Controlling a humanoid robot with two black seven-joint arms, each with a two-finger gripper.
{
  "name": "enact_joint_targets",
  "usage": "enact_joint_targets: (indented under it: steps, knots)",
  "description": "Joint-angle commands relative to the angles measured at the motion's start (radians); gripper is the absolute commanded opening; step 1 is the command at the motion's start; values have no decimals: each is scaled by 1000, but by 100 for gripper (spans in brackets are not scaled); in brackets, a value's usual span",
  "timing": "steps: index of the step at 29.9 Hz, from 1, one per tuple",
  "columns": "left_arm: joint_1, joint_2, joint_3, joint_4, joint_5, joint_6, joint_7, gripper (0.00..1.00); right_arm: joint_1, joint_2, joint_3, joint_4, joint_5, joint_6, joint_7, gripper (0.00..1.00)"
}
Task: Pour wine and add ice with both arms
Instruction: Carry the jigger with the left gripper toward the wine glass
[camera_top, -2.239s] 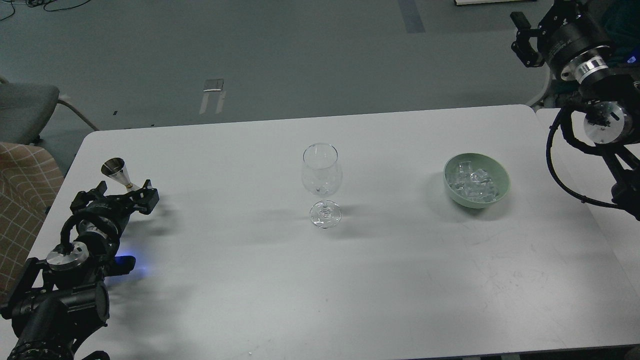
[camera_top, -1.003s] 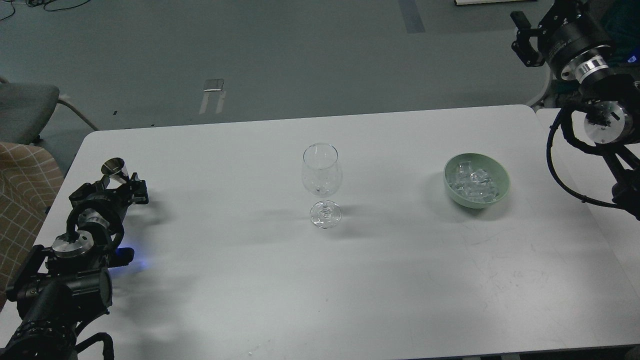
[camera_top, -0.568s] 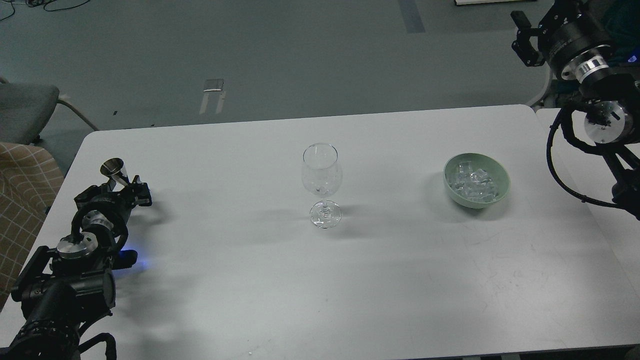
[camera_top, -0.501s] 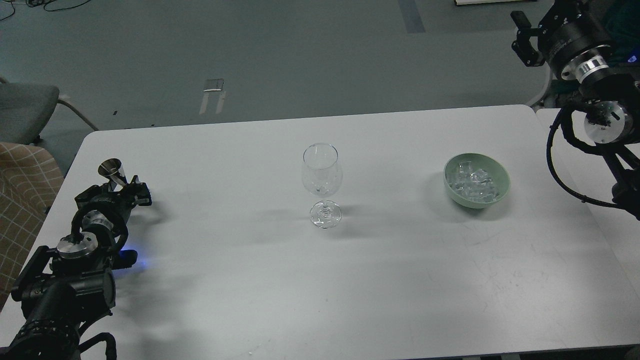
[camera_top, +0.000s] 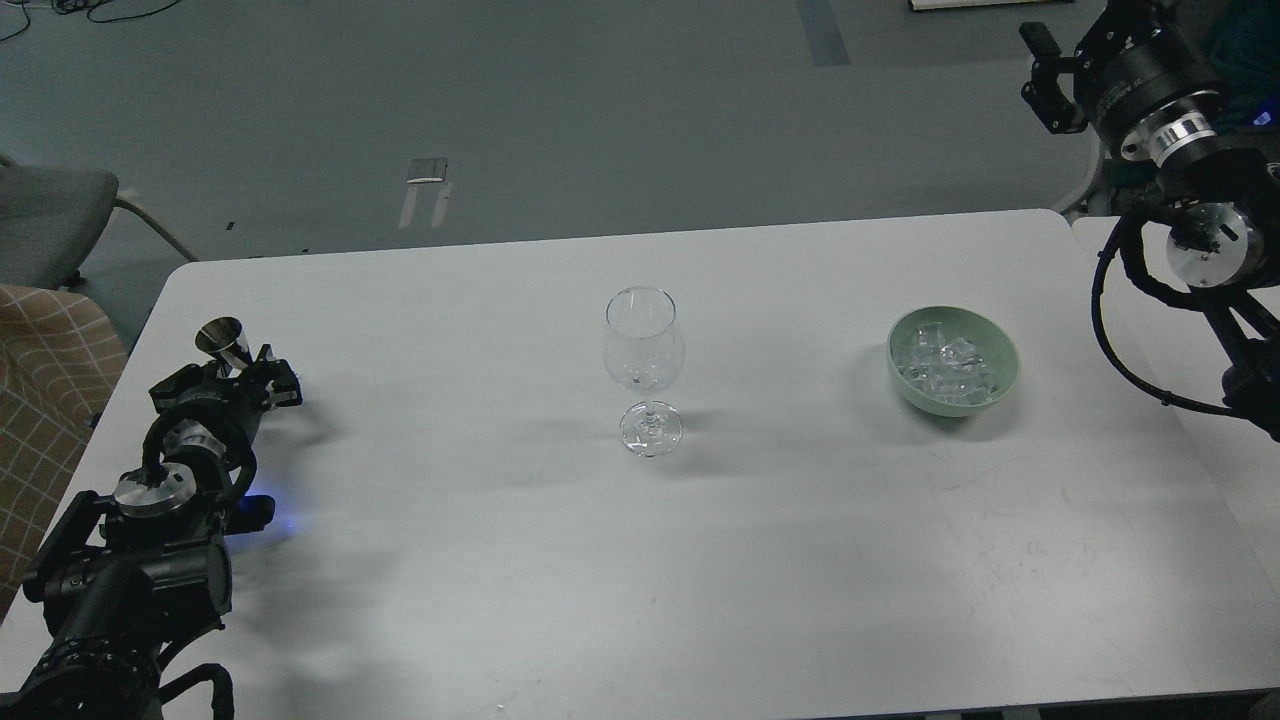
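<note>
One white worktop (camera_top: 500, 560). One wine glass (camera_top: 644, 365) upright at centre. One green bowl (camera_top: 954, 361) to its right, holding several ice cubes (camera_top: 944, 366). Left pincer (camera_top: 258, 377) clamps one metal measuring cup (camera_top: 226, 341). Right pincer (camera_top: 1045, 70) raised beyond the far edge; it is fully open

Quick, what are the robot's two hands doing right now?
Left gripper: closed on the metal cup.
Right gripper: off beyond the table, idle.

A grey chair (camera_top: 50, 210) stands beside checked fabric (camera_top: 40, 380).
</note>
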Motion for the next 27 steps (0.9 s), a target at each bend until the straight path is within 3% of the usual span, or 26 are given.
enact_joint_targets:
  steps: [1,21,25,27]
  knots:
    - [2,0,0,0,0,-2,-1,29,-1,0,0,1,0,0,0,100]
    - [-8,0,-5,-3,-12,-48,-7,11,-1,1,0,-1,0,0,0,100]
    - [-9,1,-5,-17,-12,-59,-7,0,-1,1,0,1,0,0,0,100]
    - [-15,1,-3,-21,-11,-61,-6,0,-1,1,0,-1,0,0,1,100]
